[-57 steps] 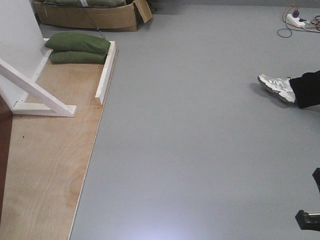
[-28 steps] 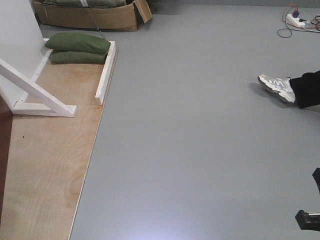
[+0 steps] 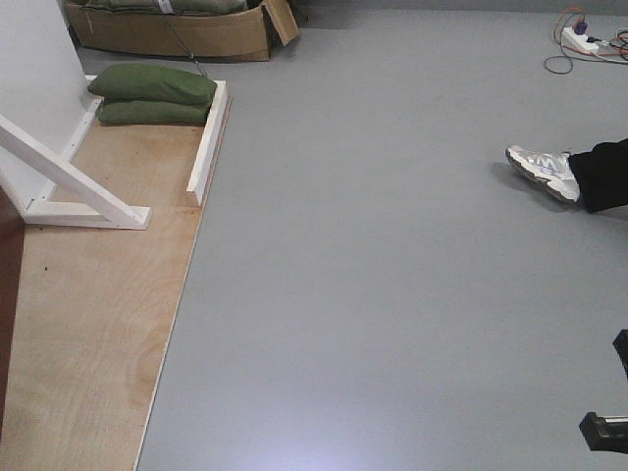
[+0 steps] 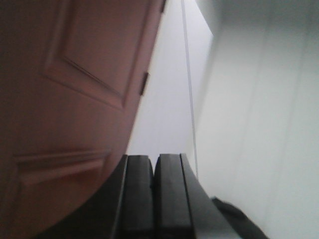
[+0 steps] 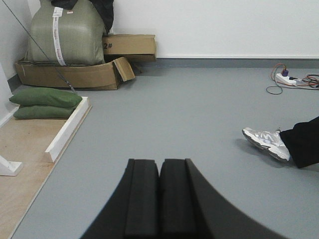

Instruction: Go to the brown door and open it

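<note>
The brown door [image 4: 65,89] fills the left of the left wrist view, glossy reddish-brown with recessed panels and a dark hinge [image 4: 144,83] on its edge. It rises close beside my left gripper [image 4: 154,162], which is shut with nothing between its fingers. The handle is out of view. In the front view only a dark sliver of the door [image 3: 6,294] shows at the left edge. My right gripper [image 5: 159,164] is shut and empty, pointing over the grey floor, away from the door.
A plywood platform [image 3: 88,334] with white frame braces [image 3: 69,182] lies on the left, with green sandbags [image 3: 152,93] and a cardboard box [image 3: 177,34] behind. A person's shoe [image 3: 543,169] and a power strip [image 3: 579,39] are on the right.
</note>
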You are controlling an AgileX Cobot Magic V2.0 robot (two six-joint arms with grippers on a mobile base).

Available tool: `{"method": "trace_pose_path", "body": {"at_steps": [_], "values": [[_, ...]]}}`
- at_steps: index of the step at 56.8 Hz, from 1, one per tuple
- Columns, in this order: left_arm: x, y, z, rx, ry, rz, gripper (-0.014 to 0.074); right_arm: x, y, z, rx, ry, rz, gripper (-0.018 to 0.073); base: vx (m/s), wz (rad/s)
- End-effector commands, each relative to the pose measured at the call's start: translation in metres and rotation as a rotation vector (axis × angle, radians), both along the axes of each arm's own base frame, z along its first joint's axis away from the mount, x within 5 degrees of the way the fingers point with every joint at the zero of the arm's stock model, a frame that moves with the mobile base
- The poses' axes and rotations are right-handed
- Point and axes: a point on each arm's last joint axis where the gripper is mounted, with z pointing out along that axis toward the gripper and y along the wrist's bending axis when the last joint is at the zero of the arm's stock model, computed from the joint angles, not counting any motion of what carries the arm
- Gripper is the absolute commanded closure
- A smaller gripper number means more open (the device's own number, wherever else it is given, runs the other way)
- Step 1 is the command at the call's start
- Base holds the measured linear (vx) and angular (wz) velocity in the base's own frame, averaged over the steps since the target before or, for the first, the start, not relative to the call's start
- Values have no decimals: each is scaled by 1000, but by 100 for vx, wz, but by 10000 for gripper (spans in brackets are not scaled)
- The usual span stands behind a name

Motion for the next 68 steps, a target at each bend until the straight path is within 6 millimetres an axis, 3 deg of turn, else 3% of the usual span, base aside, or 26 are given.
{"method": "trace_pose_path", "body": {"at_steps": [1,21,37,47,56,61,68], "values": [[-8,19,16,-54,-177,136,600,1,0,6,-4,-86,-5,559,0,0],[2,112,16,-369,-257,321,600,1,0,6,-4,-86,-5,559,0,0],[-22,166,27,-418,-315,429,600,1,0,6,-4,-86,-5,559,0,0],[-34,197,8,-528,-348,456,600,1,0,6,-4,-86,-5,559,0,0],[-11,232,-28,-735,-339,316,600,1,0,6,-4,-86,-5,559,0,0],[1,240,-42,-863,-361,193,600,1,0,6,-4,-86,-5,559,0,0],[8,240,-47,-935,-376,118,600,1,0,6,-4,-86,-5,559,0,0]]}}
